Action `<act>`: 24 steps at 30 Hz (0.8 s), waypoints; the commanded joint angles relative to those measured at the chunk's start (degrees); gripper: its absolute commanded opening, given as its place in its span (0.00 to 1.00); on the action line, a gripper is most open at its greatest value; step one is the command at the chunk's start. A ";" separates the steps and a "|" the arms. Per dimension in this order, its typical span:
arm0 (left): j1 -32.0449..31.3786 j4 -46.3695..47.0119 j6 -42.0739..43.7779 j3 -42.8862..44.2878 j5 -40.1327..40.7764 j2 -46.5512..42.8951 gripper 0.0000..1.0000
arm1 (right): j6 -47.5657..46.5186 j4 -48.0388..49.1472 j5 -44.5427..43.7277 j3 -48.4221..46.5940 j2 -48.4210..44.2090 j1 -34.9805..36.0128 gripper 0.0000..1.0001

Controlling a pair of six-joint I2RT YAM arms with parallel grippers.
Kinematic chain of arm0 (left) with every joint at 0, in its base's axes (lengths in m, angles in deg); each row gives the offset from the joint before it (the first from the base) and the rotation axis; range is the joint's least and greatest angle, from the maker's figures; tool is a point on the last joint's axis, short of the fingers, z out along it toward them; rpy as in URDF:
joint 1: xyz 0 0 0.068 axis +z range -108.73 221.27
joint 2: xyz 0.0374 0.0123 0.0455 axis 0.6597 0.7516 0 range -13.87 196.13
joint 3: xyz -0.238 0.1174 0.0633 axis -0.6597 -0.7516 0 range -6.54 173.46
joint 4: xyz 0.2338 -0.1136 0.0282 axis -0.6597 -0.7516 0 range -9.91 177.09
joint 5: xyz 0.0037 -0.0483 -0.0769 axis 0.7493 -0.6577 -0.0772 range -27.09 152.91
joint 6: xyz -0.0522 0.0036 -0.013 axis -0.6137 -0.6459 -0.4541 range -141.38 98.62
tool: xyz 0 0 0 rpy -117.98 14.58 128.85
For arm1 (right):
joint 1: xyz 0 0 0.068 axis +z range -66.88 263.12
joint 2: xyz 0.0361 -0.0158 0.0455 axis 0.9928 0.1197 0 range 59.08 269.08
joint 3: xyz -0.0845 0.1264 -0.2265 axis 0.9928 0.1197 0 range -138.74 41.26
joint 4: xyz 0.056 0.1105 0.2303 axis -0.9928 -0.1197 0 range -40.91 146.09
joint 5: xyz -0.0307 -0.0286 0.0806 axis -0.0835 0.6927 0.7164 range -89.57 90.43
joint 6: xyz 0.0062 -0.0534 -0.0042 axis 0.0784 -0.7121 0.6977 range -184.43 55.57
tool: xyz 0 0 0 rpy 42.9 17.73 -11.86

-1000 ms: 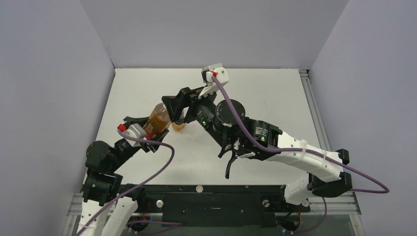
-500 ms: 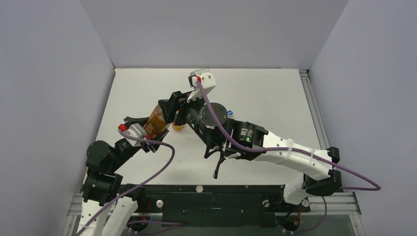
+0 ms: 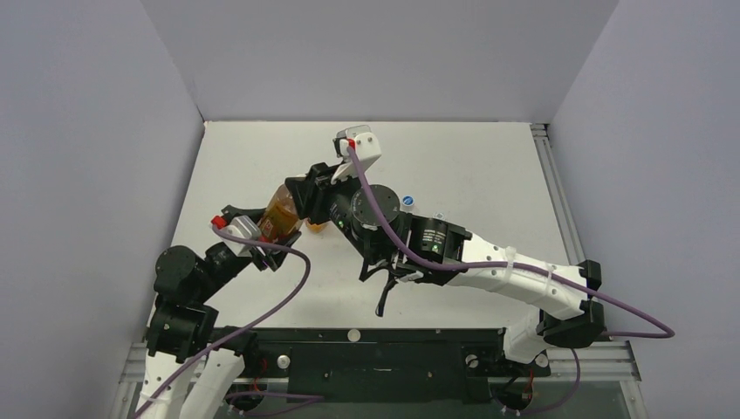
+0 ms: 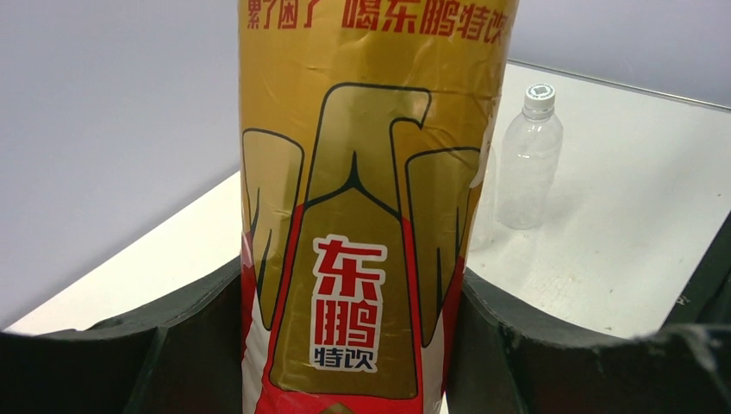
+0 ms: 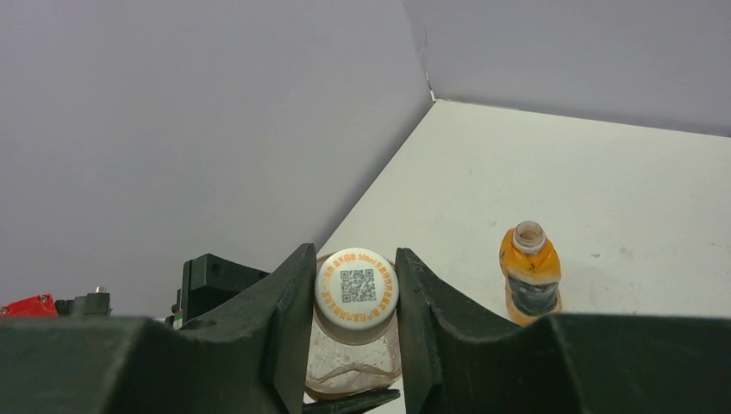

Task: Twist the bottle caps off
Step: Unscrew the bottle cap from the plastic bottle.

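My left gripper is shut on the body of the reddish-brown bottle, which has a gold and red label, and holds it tilted above the table. My right gripper is shut on that bottle's white cap, which has a QR code on top. One finger presses on each side of the cap. The orange bottle with a dark label stands on the table with its neck open and no cap. The clear bottle stands upright with its white cap on.
The clear bottle stands on the white table beside my right arm. Grey walls close the table at the left, back and right. My right arm stretches across the middle of the table.
My right gripper has closed on the cap of the reddish-brown bottle. My left arm and the bottle have barely moved.
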 commanded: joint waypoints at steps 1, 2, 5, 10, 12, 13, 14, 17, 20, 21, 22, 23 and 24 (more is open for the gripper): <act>0.27 0.08 -4.02 3.80 -1.01 1.16 0.04 | -2.13 1.85 1.39 0.81 -3.17 -0.68 0.00; 0.24 -0.24 -5.10 4.05 -1.32 1.29 0.04 | -2.47 1.91 2.01 0.98 -3.41 -0.83 0.00; 0.24 -2.13 -8.05 6.07 -3.39 2.51 0.04 | -4.11 2.04 5.68 2.25 -5.19 -1.93 0.00; 0.25 -11.04 -15.36 14.16 -8.79 8.65 0.04 | -4.79 5.09 17.86 7.43 -9.21 -5.33 0.00; 0.28 -14.14 -16.73 16.68 -12.77 10.85 0.04 | -5.17 6.36 24.15 8.82 -10.92 -6.97 0.00; 0.35 -14.86 -16.78 17.08 -14.49 11.14 0.04 | -5.23 6.89 26.36 9.81 -12.01 -7.91 0.00; 0.33 -14.98 -17.03 17.10 -18.79 11.16 0.04 | -5.09 8.07 30.03 10.29 -13.08 -8.50 0.00; 0.33 -9.54 -23.55 13.87 -27.62 8.70 0.05 | -4.48 11.09 38.14 13.87 -15.45 -9.16 0.00; 0.36 6.52 -33.76 7.39 -32.64 4.40 0.04 | -3.29 17.16 45.89 17.12 -18.36 -9.25 0.00; 0.34 8.52 -36.15 6.72 -32.91 3.79 0.04 | -2.97 18.35 47.33 18.33 -18.69 -9.25 0.00; 0.36 10.02 -36.64 6.34 -33.24 3.50 0.03 | -2.42 20.01 49.97 18.68 -19.25 -9.25 0.00; 0.38 10.41 -37.51 6.33 -33.52 3.64 0.02 | -2.22 20.44 50.95 18.74 -19.32 -9.25 0.00; 0.35 11.02 -37.89 6.44 -34.25 3.93 0.01 | -2.01 20.73 52.50 18.49 -19.21 -9.16 0.00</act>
